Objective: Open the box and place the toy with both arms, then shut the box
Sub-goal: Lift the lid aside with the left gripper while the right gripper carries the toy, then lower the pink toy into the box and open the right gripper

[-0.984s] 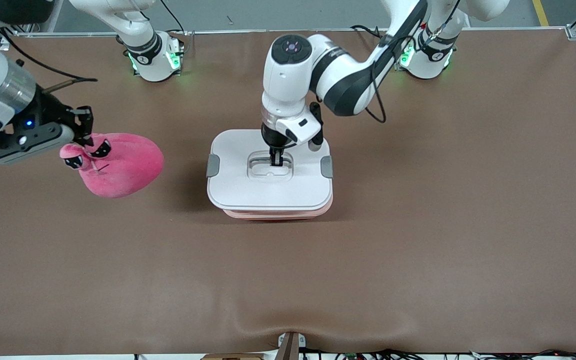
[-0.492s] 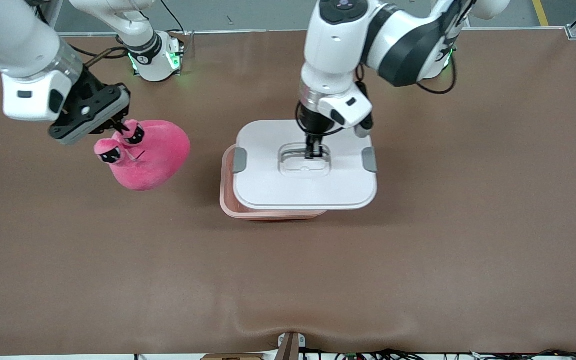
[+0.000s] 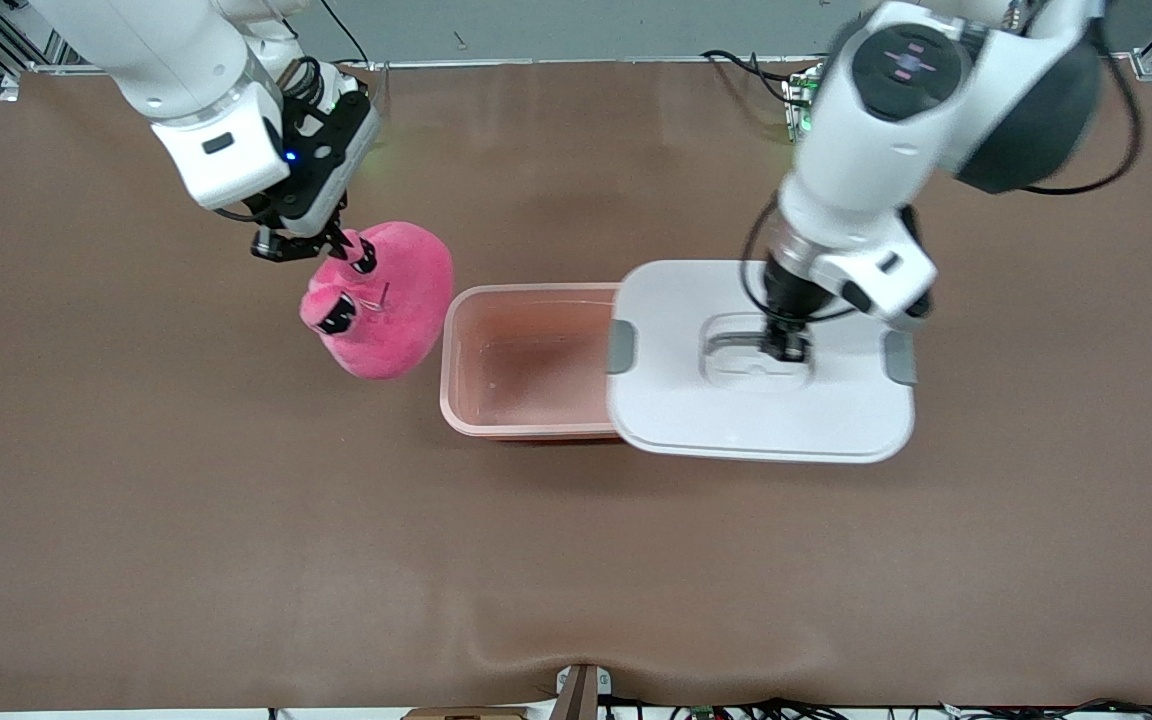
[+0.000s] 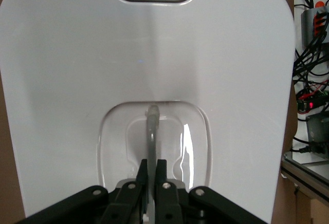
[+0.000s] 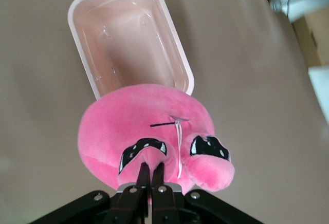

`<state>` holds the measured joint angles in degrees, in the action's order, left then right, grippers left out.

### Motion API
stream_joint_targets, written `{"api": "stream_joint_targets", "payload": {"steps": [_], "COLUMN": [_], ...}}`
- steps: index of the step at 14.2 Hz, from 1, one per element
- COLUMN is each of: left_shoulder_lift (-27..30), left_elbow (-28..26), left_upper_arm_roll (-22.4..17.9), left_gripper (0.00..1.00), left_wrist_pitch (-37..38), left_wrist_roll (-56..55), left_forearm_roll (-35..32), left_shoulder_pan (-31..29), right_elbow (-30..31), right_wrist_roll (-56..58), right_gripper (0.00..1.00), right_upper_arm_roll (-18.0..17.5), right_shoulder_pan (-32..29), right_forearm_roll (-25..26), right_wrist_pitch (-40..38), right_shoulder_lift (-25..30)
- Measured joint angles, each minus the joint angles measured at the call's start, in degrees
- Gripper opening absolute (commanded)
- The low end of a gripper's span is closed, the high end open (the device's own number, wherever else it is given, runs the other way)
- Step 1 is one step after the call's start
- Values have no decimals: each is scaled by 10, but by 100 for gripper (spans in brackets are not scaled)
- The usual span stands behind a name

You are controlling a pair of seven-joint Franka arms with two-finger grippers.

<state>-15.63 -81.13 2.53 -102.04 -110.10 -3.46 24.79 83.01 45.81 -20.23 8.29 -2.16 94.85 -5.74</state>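
Note:
The pink box stands open at the table's middle, nothing inside it. Its white lid hangs in the air, partly over the box's edge toward the left arm's end. My left gripper is shut on the lid's clear handle. The hot-pink toy hangs above the table beside the box, toward the right arm's end. My right gripper is shut on a nub of the toy, at one of its dark eyes.
Brown cloth covers the table. The arms' bases and cables lie along the table's edge nearest the robots. A small mount sits at the edge nearest the front camera.
The left gripper lifted the lid off the box and carried it toward the left arm's end. The right gripper raised the toy and brought it close beside the open box.

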Motion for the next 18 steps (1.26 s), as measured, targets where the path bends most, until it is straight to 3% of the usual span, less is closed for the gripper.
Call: {"api": "stream_joint_targets", "payload": {"steps": [3, 8, 18], "left_shoulder_lift": [12, 14, 13], "left_elbow": [0, -13, -33], "left_upper_arm_roll": [1, 2, 0], "left_gripper": [0, 0, 0], "left_wrist_pitch": [38, 77, 80], "left_wrist_roll": [124, 261, 347], "left_forearm_roll": [21, 24, 24], "left_shoulder_pan": [-58, -98, -125], "right_elbow": [2, 6, 56], "right_wrist_roll": [109, 278, 305], "right_gripper": [0, 0, 0], "right_upper_arm_roll": [-23, -35, -56], "right_shoulder_pan": [0, 6, 28], "right_forearm_roll": [0, 1, 35], "right_wrist_pitch": [53, 112, 159], "right_shoulder_lift": [-23, -67, -94]}}
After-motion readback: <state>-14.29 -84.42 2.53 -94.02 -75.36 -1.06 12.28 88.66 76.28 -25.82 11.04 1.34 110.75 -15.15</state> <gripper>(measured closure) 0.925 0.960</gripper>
